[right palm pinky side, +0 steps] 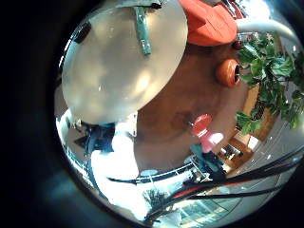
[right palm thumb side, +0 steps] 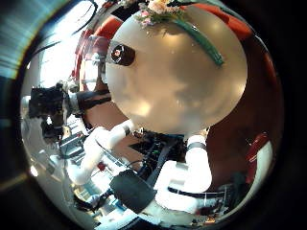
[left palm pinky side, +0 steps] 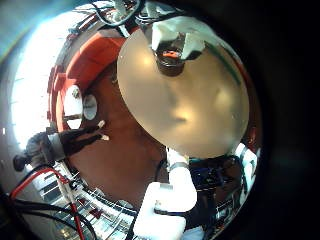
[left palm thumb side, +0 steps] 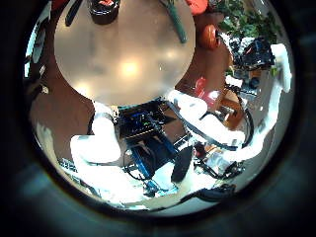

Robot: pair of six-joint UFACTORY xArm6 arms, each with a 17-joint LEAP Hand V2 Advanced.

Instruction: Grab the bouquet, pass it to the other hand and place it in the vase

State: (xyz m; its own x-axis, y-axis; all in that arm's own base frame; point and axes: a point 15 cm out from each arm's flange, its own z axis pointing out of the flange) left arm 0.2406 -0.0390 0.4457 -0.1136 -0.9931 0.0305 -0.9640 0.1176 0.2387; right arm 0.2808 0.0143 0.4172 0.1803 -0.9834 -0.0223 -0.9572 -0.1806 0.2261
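Round table (right palm thumb side: 177,81), bouquet (right palm thumb side: 182,21), vase (right palm thumb side: 123,55)

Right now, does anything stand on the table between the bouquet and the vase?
Nothing visible does. The bouquet lies on the round table, the vase stands apart from it, and only bare tabletop shows between them.

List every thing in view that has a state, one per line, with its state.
bouquet: lying flat on the round table, untouched.
vase: upright on the table, empty, apart from the bouquet.
round table: holds only the bouquet and the vase.
left hand and right hand: the left hand's fingers visible near the vase, state cannot be told.
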